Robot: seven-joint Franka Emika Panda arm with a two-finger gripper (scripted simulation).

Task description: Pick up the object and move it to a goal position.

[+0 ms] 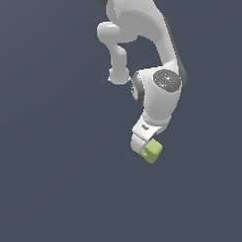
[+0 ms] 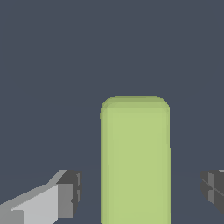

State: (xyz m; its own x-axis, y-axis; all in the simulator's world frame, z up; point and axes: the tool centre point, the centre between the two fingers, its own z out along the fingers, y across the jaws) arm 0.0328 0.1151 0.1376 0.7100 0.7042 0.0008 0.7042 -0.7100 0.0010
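Observation:
The object is a small lime-green rounded block (image 1: pixel 152 151). In the exterior view it sits right at the lower end of the white arm's hand, and the fingers are hidden behind the hand and block. In the wrist view the block (image 2: pixel 134 162) stands lengthwise between my two fingers. The gripper (image 2: pixel 142 192) is open. One dark finger pad (image 2: pixel 72 192) and the other (image 2: pixel 213 189) each stand apart from the block, with a visible gap on both sides. The gap is wider on one side. No hole mark shows on the visible faces.
A plain dark grey-blue surface (image 1: pixel 56 184) fills both views. The white arm (image 1: pixel 161 92) comes down from the top of the exterior view. No other objects or goal marker show.

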